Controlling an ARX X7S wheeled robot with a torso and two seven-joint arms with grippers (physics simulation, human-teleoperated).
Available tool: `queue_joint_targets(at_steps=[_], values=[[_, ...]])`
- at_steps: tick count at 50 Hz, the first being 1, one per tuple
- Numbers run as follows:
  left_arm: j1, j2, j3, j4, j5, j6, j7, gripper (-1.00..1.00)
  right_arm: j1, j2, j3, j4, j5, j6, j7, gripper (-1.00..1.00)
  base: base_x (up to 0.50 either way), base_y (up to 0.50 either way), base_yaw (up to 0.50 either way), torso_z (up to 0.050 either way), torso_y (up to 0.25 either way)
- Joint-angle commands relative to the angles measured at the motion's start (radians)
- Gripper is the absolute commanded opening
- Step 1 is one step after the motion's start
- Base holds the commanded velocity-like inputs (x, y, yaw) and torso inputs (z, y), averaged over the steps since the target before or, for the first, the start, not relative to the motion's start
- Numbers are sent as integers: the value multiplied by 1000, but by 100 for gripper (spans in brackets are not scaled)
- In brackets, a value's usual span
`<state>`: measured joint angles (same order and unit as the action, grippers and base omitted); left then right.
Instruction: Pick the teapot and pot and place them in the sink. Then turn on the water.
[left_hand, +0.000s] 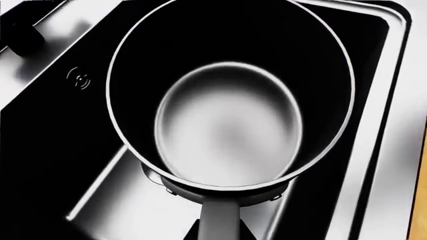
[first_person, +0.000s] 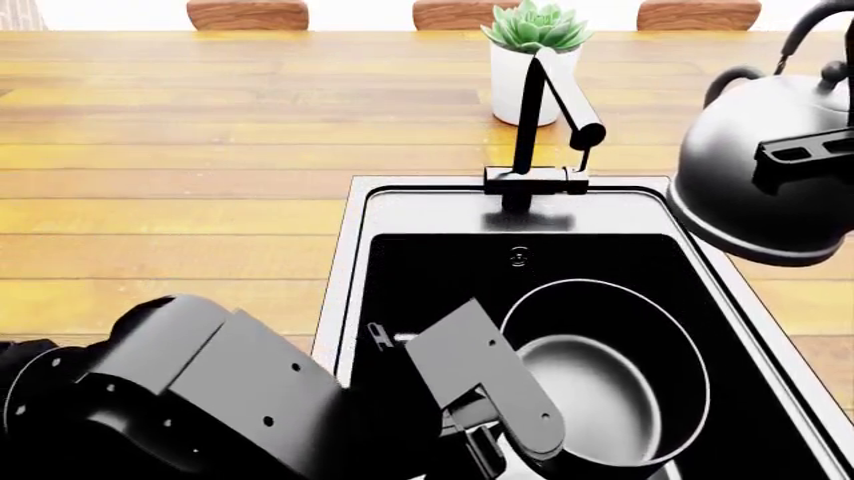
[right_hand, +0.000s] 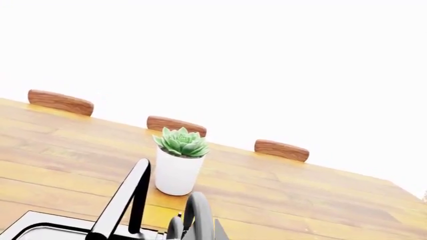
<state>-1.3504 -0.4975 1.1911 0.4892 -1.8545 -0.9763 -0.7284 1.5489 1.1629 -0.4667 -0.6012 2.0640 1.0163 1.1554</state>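
Pot: the black saucepan is over the sink basin, at its right front part, open side up, grey glossy inside showing; whether it rests on the basin floor cannot be told.
Pot handle: it runs back toward the left gripper, at the near rim of the pot.
Left gripper: it is at the pot's handle, apparently clasped on it, though the fingers themselves are mostly hidden.
Teapot: the dark-grey metal kettle hangs in the air above the sink's right rim, tilted, spout toward the faucet.
Right gripper: a black finger lies across the teapot's body; the head view does not show the grasp clearly, so its state cannot be told.
Sink: black basin with steel rim, set in a wooden counter.
Faucet: black angular one behind the basin.
Behind: succulent in a white pot, just behind the faucet; three wooden chair backs beyond the counter.
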Motion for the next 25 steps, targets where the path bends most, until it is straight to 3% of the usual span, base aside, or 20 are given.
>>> queue_joint_targets(at_steps=[1, 25], values=[[26, 25, -28, -37, 116, 17, 29, -100, 38, -2, 26, 9, -46, 4, 11, -100, 0, 0, 0, 0, 0], [100, 108, 39, -143, 236, 36, 111, -100, 11, 8, 32, 6, -62, -9, -8, -100, 0, 0, 0, 1, 4]])
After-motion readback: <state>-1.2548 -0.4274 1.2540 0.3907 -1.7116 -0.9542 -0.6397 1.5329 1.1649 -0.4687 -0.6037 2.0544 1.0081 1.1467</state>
